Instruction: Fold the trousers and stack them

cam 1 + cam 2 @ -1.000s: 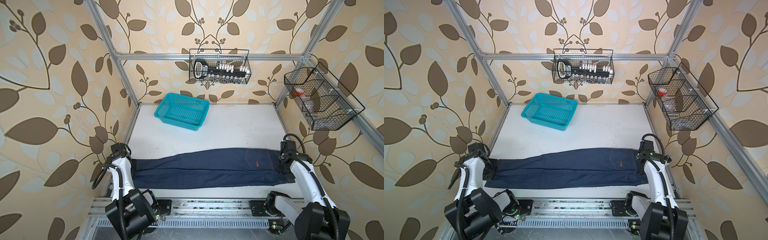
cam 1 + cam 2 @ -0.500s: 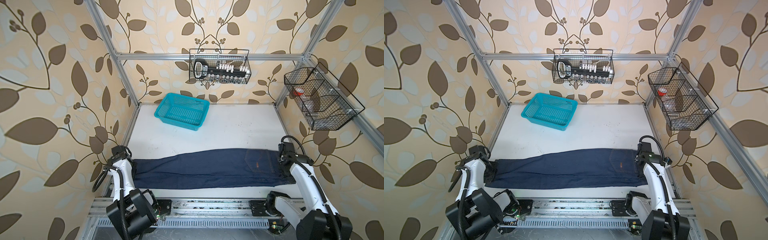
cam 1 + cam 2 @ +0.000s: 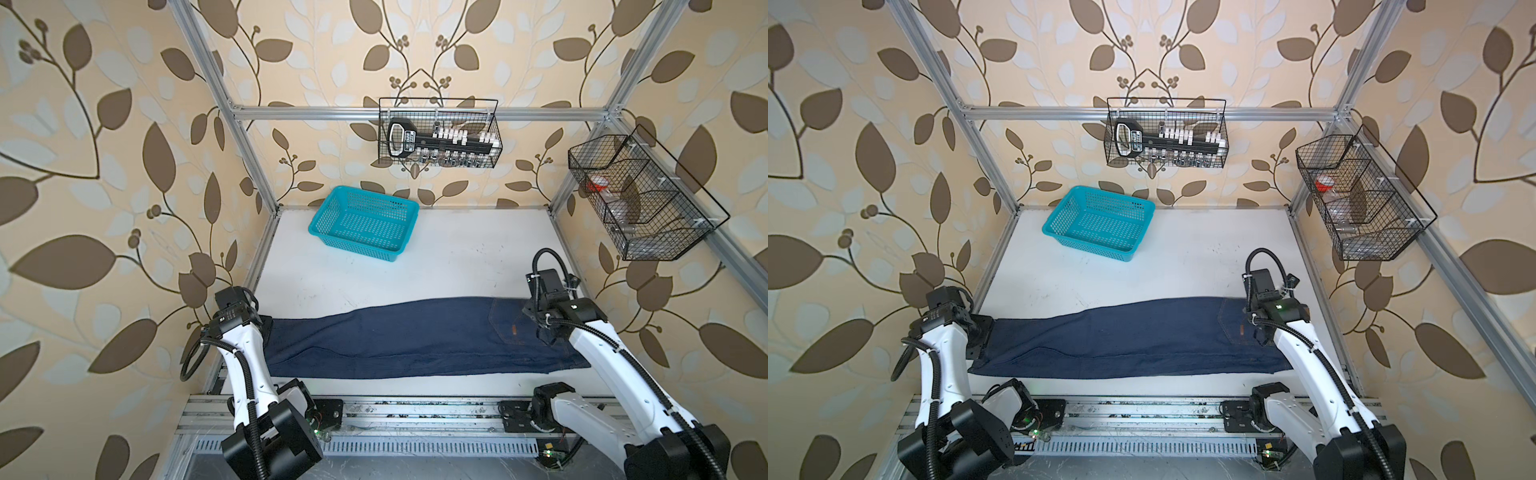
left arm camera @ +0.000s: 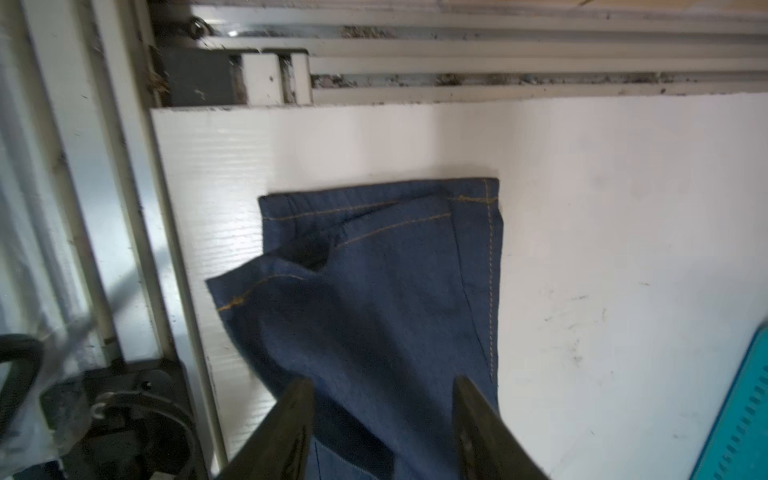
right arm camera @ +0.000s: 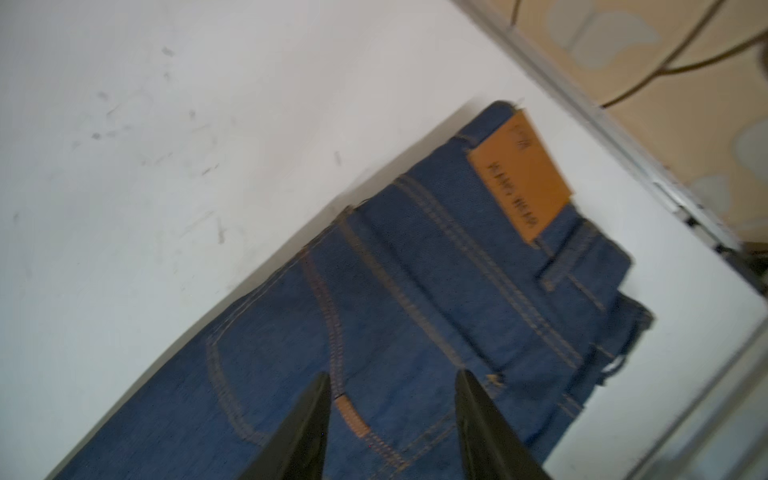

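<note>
My left claw (image 4: 382, 386) stands apart over the trousers (image 3: 415, 336) at the hems; my right claw (image 5: 390, 382), apart over the waist.

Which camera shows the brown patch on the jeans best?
The right wrist camera: the brown patch looks big there, sewn on the waistband of the jeans, with blurry dark print. In both top views the right arm hides it. The left wrist camera shows only the leg ends.
</note>
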Controlling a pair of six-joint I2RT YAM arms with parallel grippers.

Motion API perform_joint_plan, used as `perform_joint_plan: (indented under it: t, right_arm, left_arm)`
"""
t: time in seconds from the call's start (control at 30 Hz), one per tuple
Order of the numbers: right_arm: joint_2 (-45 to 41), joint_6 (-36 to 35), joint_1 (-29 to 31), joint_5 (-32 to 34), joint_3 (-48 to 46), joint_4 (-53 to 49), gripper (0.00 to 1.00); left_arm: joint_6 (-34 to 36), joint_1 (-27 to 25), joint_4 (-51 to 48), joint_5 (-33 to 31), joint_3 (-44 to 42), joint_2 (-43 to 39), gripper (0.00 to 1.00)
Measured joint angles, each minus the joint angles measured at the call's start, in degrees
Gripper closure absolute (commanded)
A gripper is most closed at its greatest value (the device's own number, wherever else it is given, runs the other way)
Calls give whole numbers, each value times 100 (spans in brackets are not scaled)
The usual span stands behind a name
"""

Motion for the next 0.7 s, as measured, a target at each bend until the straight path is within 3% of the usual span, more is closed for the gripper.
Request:
perform_joint_plan:
  t: [0.3, 0.47, 0.7]
  right_arm:
    - [1097, 160, 857, -732, -739, 1156, 46]
    - [1528, 258, 866, -988, -970, 1580, 46]
    - [1917, 238, 673, -1010, -872, 1937, 45]
  left_arm:
    - [-236, -1314, 601, 590, -750, 726, 58]
    - [-315, -1473, 1036, 651, -1193, 1261, 71]
    - [-280, -1508, 1093, 684, -885, 1965, 74]
